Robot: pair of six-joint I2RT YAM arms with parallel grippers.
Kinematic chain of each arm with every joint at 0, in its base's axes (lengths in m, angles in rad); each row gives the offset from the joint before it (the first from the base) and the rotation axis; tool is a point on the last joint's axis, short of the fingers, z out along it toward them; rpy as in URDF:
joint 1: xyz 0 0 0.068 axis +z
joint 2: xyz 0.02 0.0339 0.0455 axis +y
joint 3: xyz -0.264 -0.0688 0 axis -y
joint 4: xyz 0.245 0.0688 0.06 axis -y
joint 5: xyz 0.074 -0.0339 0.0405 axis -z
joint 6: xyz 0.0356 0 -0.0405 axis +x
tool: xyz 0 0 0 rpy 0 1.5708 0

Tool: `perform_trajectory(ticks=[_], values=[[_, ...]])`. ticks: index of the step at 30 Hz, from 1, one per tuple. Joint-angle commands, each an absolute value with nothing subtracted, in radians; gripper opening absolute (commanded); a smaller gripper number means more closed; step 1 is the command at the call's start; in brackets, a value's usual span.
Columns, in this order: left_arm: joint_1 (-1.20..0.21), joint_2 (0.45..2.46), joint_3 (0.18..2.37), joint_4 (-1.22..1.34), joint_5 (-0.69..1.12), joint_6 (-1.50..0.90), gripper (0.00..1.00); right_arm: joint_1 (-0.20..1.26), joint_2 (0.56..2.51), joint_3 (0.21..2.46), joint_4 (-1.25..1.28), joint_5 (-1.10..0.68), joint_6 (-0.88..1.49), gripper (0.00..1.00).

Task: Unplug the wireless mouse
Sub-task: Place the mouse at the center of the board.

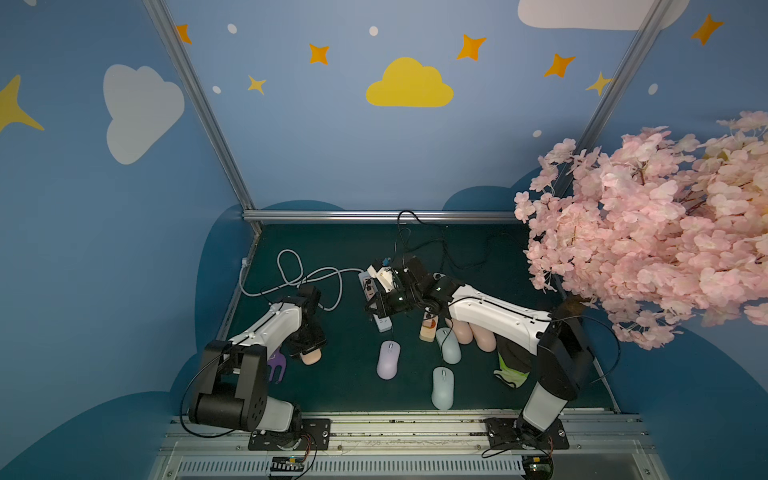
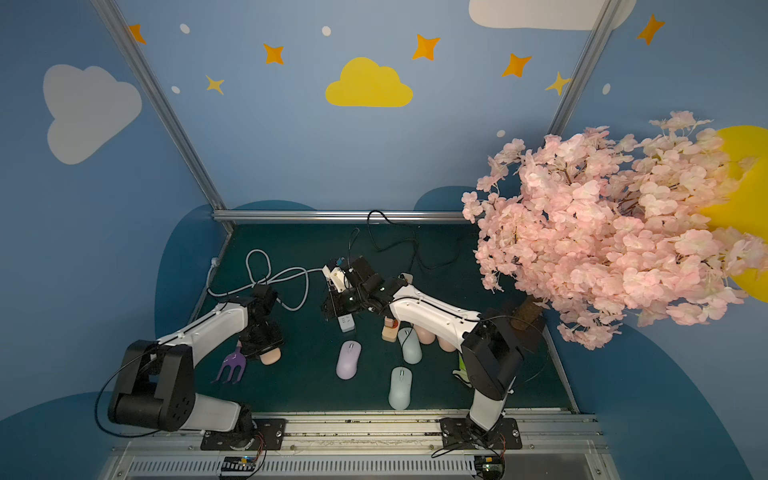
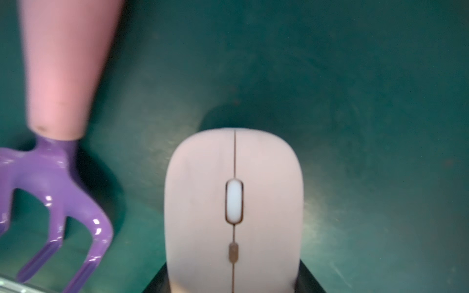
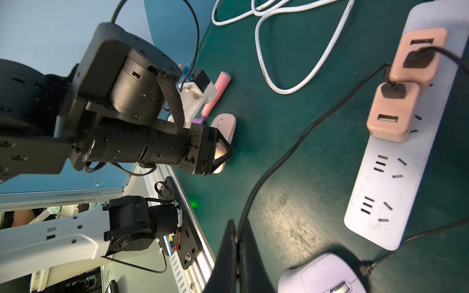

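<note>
Left gripper (image 1: 306, 352) in both top views sits lower left of centre, jaws part-way apart and wrapped round the pink mouse (image 1: 313, 357), which rests on the green mat (image 1: 340, 386). Right gripper (image 1: 376, 309) hangs over the white power strip (image 1: 384, 325) mid-frame, but I can't read its jaws from up there. Below the strip lie a purple mouse (image 1: 388, 359) and two blue mice (image 1: 449, 347). A purple rake (image 1: 275, 368) is just beside the left gripper. The big blossom tree (image 1: 648, 232) fills the right side, clear of the work.

Left wrist view: the pink mouse fills the bottom centre with black fingers (image 3: 305, 282) hugging both sides. Its nose is bare, no cable in it. Rake's at the left edge.

Right wrist view: the right gripper at bottom centre is pinched tight on a thin black cable (image 4: 304, 132), which climbs to a plug in a pink adapter (image 4: 392, 114) on the strip, upper right.

My guess is the mouse end is already out, so the unplugging itself looks done and what's left is letting go. If the adapter end has to come out too, that one's still in. The purple mouse's own cable, lower right, runs near the held one and looks easy to snag.
</note>
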State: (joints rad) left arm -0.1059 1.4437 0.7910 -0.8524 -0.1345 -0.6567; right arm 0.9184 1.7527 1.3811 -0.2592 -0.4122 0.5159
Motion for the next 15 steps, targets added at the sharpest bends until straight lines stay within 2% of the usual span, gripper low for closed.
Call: perform_trajectory(ticks=[1, 5, 8, 11, 15], values=[[-0.093, 1.452, 0.802, -0.88, -0.158, -0.663, 0.19, 0.924, 1.708, 1.382, -0.293, -0.422, 0.488, 0.0], [-0.095, 1.502, 0.801, -0.866, -0.107, -0.652, 0.36, 0.923, 1.706, 1.383, -0.307, -0.426, 0.479, 0.0], [-0.095, 1.508, 0.8, -0.864, -0.106, -0.653, 0.59, 0.924, 1.704, 1.381, -0.314, -0.421, 0.47, 0.0], [-0.095, 1.48, 0.801, -0.869, -0.119, -0.657, 0.76, 0.923, 1.704, 1.387, -0.328, -0.406, 0.464, 0.0], [-0.095, 1.408, 0.802, -0.876, -0.138, -0.67, 0.83, 0.922, 1.704, 1.399, -0.365, -0.349, 0.453, 0.0]])
